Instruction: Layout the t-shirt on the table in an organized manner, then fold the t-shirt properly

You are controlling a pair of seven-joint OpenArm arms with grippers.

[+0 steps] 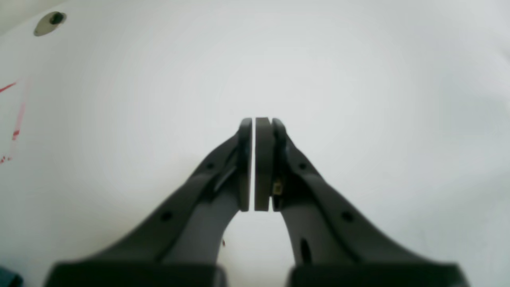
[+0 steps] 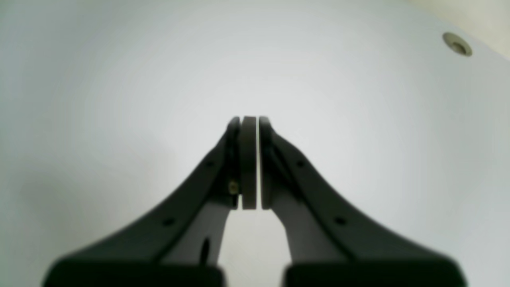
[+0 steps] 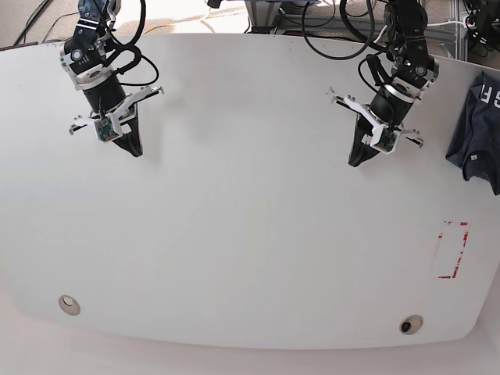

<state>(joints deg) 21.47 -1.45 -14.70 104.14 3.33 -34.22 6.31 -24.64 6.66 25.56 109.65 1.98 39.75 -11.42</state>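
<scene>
The t-shirt lay bunched at the table's right edge, while both the left end effector and right end effector hung closed and empty above bare tabletop.

Base view looks steeply down on the whole table; both wrist views skim it closely.

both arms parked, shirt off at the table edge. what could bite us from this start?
1. The t-shirt lies bunched at the table edge, partly overhanging; a pull there may drag it off.
2. Left gripper sits nearest it, but its jaws are shut; it must open first.
3. Right gripper, also shut, is across the table, likely a long reach to help spread the cloth.
</scene>
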